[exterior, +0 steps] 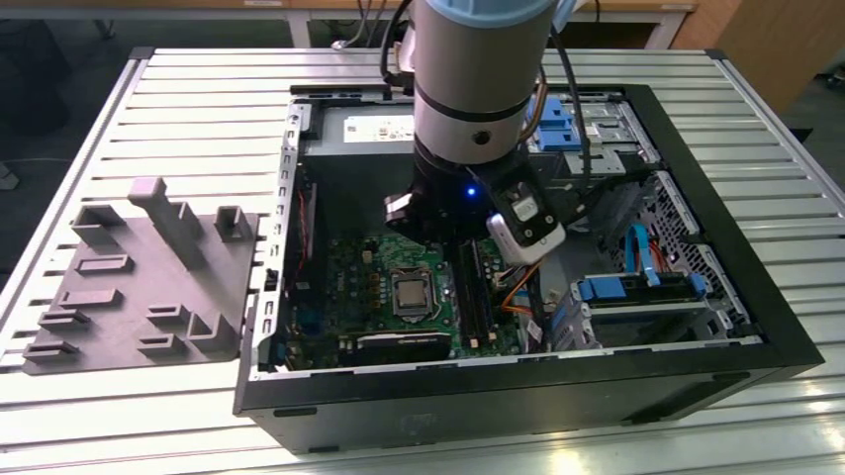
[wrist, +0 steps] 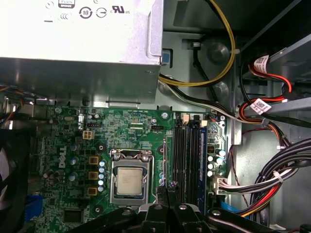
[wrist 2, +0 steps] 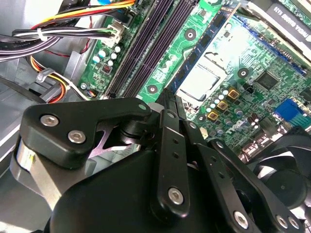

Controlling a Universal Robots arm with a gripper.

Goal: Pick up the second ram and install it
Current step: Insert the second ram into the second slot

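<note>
My gripper point(wrist: 167, 193) is shut on the second ram point(wrist: 167, 162), a thin board seen edge-on in the first wrist view. In the second wrist view the ram point(wrist 2: 206, 41) shows as a long stick with dark chips, reaching out from the fingertips point(wrist 2: 167, 104). It hangs over the green motherboard point(wrist: 131, 126), between the CPU socket point(wrist: 130, 182) and the long black memory slots point(wrist: 187, 155), parallel to them. I cannot tell whether its lower edge touches a slot. In the exterior view the arm's wrist point(exterior: 462, 198) reaches down into the open computer case point(exterior: 739, 327).
A grey power supply point(wrist: 77, 43) sits at one end of the board. Bundles of cables point(wrist: 277, 179) and blue drive brackets point(exterior: 634, 287) crowd the side beyond the slots. On the exterior view's left, a grey holder block point(exterior: 145, 277) lies on the slatted table.
</note>
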